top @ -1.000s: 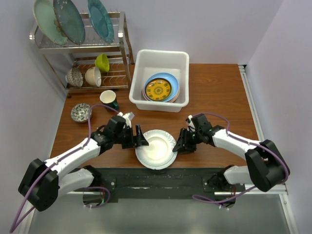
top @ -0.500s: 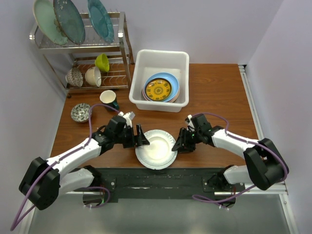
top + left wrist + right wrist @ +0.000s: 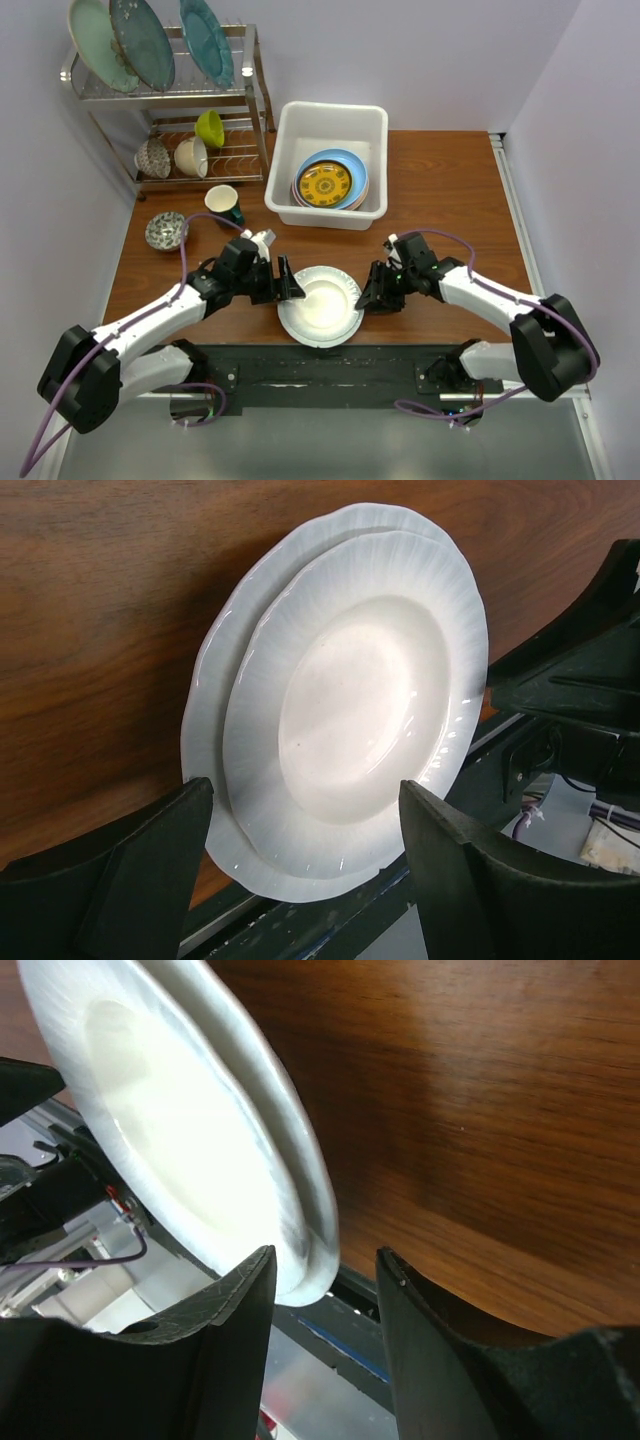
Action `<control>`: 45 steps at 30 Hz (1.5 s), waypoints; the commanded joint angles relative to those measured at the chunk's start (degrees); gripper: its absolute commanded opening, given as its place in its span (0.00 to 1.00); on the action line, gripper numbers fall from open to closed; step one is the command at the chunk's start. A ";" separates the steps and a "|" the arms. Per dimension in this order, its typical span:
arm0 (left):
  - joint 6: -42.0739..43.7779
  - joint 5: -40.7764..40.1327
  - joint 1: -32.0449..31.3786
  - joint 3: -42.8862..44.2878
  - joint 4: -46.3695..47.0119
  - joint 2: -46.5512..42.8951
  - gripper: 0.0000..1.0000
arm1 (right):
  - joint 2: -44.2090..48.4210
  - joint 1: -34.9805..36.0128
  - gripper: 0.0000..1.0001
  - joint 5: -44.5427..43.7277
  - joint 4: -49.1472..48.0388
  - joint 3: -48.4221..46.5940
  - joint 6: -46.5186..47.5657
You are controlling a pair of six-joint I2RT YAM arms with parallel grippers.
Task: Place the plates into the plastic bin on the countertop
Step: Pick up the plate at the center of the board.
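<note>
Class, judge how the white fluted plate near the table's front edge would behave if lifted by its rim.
The white plate looks glossy and glazed, so it is probably stiff but slippery in a rim pinch. It rests on a second, wider plate, so pushing may slide it off. Likely ceramic: breakable if dropped.

- A robot test cell dressed up as a kitchen corner, as far as I can tell: plain lilac walls box in a small wood-grain countertop.
- Kitchen side: wire dish rack with large speckled plates and bowls; white plastic bin holding stacked plates.
- Lab side: left arm and right arm bolted to a black rail.
</note>
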State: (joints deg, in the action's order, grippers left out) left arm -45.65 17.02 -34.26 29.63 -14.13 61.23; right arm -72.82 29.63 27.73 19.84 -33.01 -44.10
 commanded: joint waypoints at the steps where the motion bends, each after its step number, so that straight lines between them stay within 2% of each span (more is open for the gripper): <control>1: 0.39 -1.11 -0.28 3.06 -1.86 -1.55 0.80 | 4.25 0.17 0.48 -3.91 3.72 -3.11 0.86; 6: 0.39 -1.28 -0.28 3.16 -2.22 -1.99 0.80 | 6.37 0.17 0.44 -3.30 3.63 -4.86 0.32; 9: 0.47 -1.28 -0.28 3.24 -2.31 -1.82 0.80 | 4.27 0.26 0.37 -2.15 3.81 -5.39 1.29; 10: 0.56 -1.46 -0.28 3.24 -2.48 -1.91 0.80 | 4.09 0.34 0.32 -1.89 3.29 -5.31 1.21; 13: 1.00 -2.25 -0.28 3.51 -3.36 -1.91 0.80 | 3.12 0.43 0.29 -1.97 2.93 -4.95 1.38; 26: 1.79 -2.52 -0.28 3.24 -3.80 -0.68 0.79 | 0.22 1.13 0.29 -1.71 0.29 -3.37 0.50; 45: 1.00 0.13 -0.46 1.13 0.78 1.79 0.76 | -2.86 2.81 0.29 -1.45 -2.96 -2.14 -0.11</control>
State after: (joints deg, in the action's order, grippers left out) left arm -45.21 15.35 -34.26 30.61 -16.43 63.55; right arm -75.07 32.01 26.22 18.35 -36.07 -43.99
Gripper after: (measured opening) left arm 0.765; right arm 0.292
